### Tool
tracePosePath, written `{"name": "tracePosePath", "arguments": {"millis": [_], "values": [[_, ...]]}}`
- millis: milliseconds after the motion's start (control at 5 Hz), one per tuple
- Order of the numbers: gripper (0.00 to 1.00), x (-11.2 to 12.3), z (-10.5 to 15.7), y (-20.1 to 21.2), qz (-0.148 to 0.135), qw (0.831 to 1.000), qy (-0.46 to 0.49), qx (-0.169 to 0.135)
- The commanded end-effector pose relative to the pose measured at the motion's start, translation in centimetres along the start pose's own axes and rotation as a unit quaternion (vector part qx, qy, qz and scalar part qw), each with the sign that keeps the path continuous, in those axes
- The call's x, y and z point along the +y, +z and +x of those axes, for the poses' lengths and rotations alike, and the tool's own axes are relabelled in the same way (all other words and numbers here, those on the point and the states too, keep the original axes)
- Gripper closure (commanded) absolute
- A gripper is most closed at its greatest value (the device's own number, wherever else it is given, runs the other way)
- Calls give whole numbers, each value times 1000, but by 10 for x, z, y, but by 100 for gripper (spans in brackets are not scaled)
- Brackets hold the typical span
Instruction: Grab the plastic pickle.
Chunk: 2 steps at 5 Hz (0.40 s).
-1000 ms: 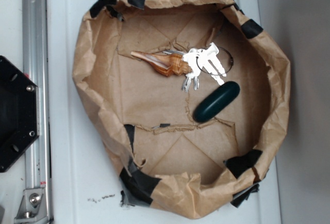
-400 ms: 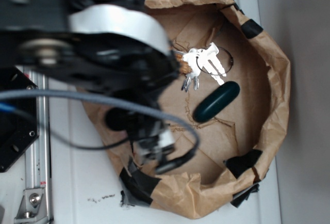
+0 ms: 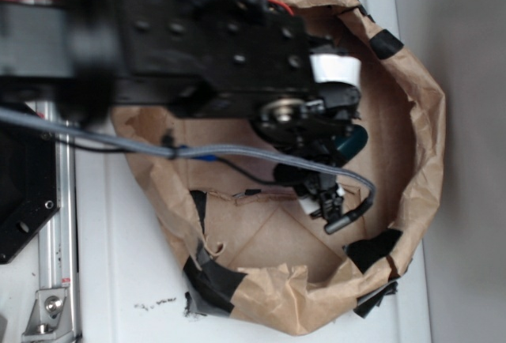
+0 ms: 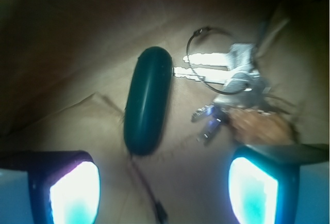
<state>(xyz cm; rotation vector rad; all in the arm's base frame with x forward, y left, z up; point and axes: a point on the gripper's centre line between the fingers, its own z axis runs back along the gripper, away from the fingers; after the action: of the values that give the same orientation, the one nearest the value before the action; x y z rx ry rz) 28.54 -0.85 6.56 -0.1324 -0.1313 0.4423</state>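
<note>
Lying on the brown paper floor of the paper bowl [image 3: 411,161], the pickle [image 4: 148,100] is showing as a smooth, glossy, very dark green oblong with rounded ends. In the wrist view it is running nearly lengthwise up the picture, tilted slightly, with a soft highlight along its surface. Its lower end is sitting between the two finger pads [image 4: 75,193], closer to the left-hand one, and above their level; nothing is touching it.

The jaws are standing wide apart, one pad at each lower corner of the wrist view, both glowing pale blue-white. The gripper [image 4: 165,190] is holding nothing.

Just beside the pickle, the keys [image 4: 227,72] are lying on a wire ring, with one blade tip reaching the pickle's side or coming very near it; contact cannot be confirmed. The seashell [image 4: 260,126], brown and blurred, is lying past the keys, against the pad on that side of the picture.

In the exterior view, the arm [image 3: 198,43] is covering the upper left and middle of the bowl. Only a small teal-dark end of the pickle [image 3: 354,139] is showing beyond the wrist. Black tape [image 3: 373,246] is patching the bowl's rim, and the bowl is resting on the white counter [image 3: 126,280].
</note>
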Motion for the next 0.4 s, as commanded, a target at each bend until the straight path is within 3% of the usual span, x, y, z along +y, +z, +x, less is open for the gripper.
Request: {"name": "tracePosePath", "arguments": {"millis": [0, 200], "values": [[0, -28, 27, -33, -22, 999, 18, -18], [7, -41, 30, -41, -14, 1000, 6, -13]]}}
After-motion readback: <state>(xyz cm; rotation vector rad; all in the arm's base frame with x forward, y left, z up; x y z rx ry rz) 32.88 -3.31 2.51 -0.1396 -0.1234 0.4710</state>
